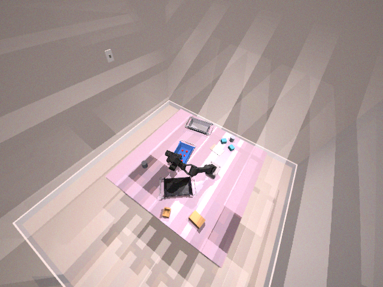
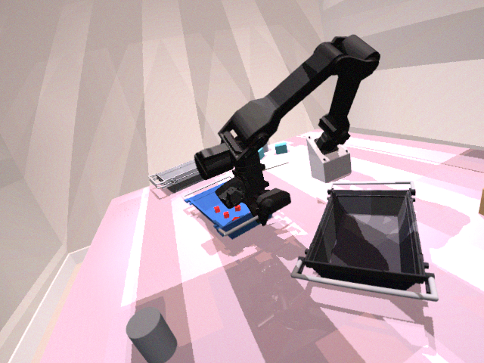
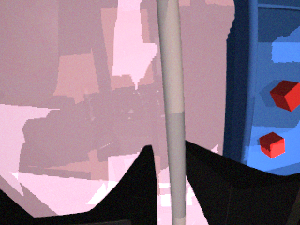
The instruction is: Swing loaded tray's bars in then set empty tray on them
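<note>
The blue tray (image 1: 187, 148) (image 2: 201, 200) (image 3: 252, 70) holds several small red blocks (image 2: 216, 209) (image 3: 272, 144). Its near wire bar (image 2: 240, 227) (image 3: 171, 70) stands out beyond the tray's end. Its far bar (image 2: 206, 186) is also swung out. My gripper (image 2: 262, 221) (image 3: 165, 149) is slightly open, low at the near bar. In the wrist view the bar runs through the gap between the fingertips; contact is not visible. An empty black tray (image 1: 178, 187) (image 2: 371, 269) has both bars out. An empty grey tray (image 1: 199, 125) (image 2: 183, 183) lies behind; I cannot tell which is meant.
A dark grey cylinder (image 1: 144, 164) (image 2: 151, 336) stands toward the front. Teal blocks (image 1: 223, 140) (image 2: 280, 147) and a small grey cylinder (image 1: 231, 139) are at the back. A small orange box (image 1: 166, 212) and a yellow block (image 1: 196, 219) lie beyond the black tray.
</note>
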Motion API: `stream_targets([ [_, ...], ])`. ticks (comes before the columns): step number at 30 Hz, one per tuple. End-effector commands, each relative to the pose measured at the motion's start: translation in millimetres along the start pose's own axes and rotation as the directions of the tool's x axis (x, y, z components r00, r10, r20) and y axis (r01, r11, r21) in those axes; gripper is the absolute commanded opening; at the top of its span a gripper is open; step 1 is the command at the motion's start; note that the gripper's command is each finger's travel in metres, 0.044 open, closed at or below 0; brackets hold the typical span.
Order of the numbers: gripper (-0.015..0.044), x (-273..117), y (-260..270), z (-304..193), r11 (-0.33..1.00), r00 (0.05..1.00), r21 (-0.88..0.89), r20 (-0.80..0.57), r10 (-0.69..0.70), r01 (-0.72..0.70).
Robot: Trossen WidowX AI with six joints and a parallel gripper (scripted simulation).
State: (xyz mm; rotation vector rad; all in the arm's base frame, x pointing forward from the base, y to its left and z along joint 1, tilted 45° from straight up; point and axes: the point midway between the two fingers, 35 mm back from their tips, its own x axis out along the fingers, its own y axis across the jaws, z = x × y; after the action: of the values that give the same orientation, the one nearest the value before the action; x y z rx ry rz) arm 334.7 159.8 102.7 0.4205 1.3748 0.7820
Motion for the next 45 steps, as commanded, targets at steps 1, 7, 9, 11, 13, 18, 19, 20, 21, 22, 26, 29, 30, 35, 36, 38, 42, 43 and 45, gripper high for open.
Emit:
stream_targets([
  [1, 0.0081, 2, -2, -1, 1.0, 1.0, 0.01, -0.008, -0.001, 0.001],
  [7, 0.0081, -16, -12, -1, 1.0, 1.0, 0.01, -0.008, -0.003, 0.003],
  [9, 0.0081, -22, -17, -1, 1.0, 1.0, 0.01, -0.008, -0.003, 0.003],
  [11, 0.0081, -26, -22, -1, 1.0, 1.0, 0.01, -0.008, -0.004, 0.004],
  [13, 0.0081, -29, -27, -1, 1.0, 1.0, 0.01, -0.009, -0.004, 0.004],
  [18, 0.0081, -32, -40, -1, 1.0, 1.0, 0.01, -0.009, -0.005, 0.005],
  [19, 0.0081, -32, -43, -1, 1.0, 1.0, 0.01, -0.009, -0.005, 0.005],
  [20, 0.0081, -32, -46, -1, 1.0, 1.0, 0.01, -0.009, -0.005, 0.005],
  [21, 0.0081, -32, -48, -2, 1.0, 1.0, 0.01, -0.009, -0.005, 0.005],
  [22, 0.0081, -31, -52, -2, 1.0, 1.0, 0.01, -0.009, -0.005, 0.005],
  [26, 0.0081, -21, -69, -2, 1.0, 1.0, 0.01, -0.009, -0.006, 0.006],
  [29, 0.0081, -12, -77, -2, 1.0, 1.0, 0.01, -0.009, -0.006, 0.006],
  [30, 0.0081, -11, -77, -2, 1.0, 1.0, 0.01, -0.009, -0.006, 0.006],
  [35, 0.0081, -27, -76, 0, 1.0, 1.0, 0.01, -0.009, -0.007, 0.007],
  [36, 0.0081, -33, -75, 0, 1.0, 1.0, 0.01, -0.009, -0.007, 0.007],
  [38, 0.0081, -45, -74, 1, 1.0, 1.0, 0.01, -0.009, -0.008, 0.008],
  [42, 0.0081, -59, -71, 1, 1.0, 1.0, 0.01, -0.009, -0.007, 0.008],
  [43, 0.0081, -59, -71, 1, 1.0, 1.0, 0.01, -0.009, -0.007, 0.008],
  [45, 0.0081, -54, -76, 1, 1.0, 1.0, 0.022, -0.011, -0.011, 0.011],
])
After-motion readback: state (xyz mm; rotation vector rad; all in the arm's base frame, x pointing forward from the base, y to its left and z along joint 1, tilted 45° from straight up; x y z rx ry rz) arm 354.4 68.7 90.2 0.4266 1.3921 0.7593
